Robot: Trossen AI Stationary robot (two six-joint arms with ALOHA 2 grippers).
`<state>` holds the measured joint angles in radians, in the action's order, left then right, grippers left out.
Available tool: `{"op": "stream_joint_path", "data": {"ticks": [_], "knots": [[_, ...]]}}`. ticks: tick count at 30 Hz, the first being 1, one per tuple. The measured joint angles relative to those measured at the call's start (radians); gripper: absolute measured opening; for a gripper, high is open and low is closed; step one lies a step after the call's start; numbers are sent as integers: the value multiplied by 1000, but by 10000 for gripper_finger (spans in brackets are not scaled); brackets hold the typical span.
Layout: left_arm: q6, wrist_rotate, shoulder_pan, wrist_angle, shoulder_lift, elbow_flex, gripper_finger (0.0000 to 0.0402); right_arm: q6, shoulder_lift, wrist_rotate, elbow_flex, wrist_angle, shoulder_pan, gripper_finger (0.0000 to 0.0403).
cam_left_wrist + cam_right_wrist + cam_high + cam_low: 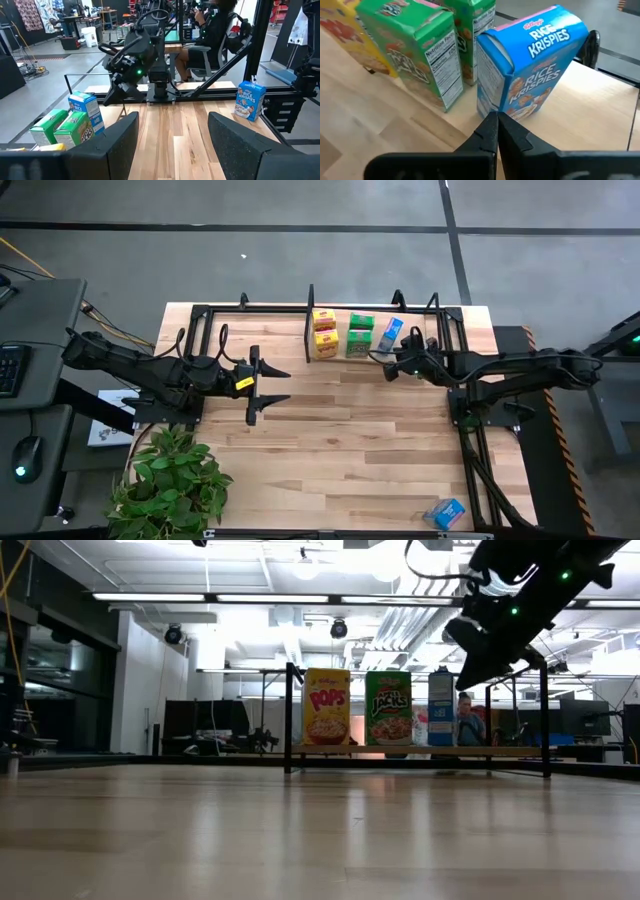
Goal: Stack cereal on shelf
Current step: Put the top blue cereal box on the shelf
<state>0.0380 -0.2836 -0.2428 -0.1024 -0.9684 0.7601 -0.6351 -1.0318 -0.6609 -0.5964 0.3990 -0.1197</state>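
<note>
The shelf (270,312) stands along the table's far edge. On its board (500,751) stand two yellow boxes (323,331), two green boxes (359,334) and a blue box (391,333), all upright on their bases. The second blue box (445,513) is at the table's near right corner. My right gripper (497,120) is shut and empty. It is raised just to the near side of the shelf's blue box (530,65). My left gripper (268,385) is open and empty over the table's left part.
A potted plant (170,480) stands at the near left corner. The shelf's black uprights (289,718) rise beside the boxes. A seated person (210,30) is beyond the table's right edge. Bare tabletop (350,450) lies between the shelf and the near edge.
</note>
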Motion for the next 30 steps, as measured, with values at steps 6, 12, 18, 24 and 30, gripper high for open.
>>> {"op": "stream_joint_path", "data": {"ticks": [6,12,18,24,30], "knots": [[0,0,0,0,0,0,230,-19,-73,-40,0,-46,-31,0],[8,0,0,0,0,0,230,28,-124,-28,0,-157,-51,0],[10,0,0,3,0,0,230,41,-160,-18,0,-195,-59,0],[11,0,0,2,0,0,230,31,-160,-2,0,-196,-59,0],[11,0,0,0,0,0,230,29,-168,-39,0,-195,-59,0]]}}
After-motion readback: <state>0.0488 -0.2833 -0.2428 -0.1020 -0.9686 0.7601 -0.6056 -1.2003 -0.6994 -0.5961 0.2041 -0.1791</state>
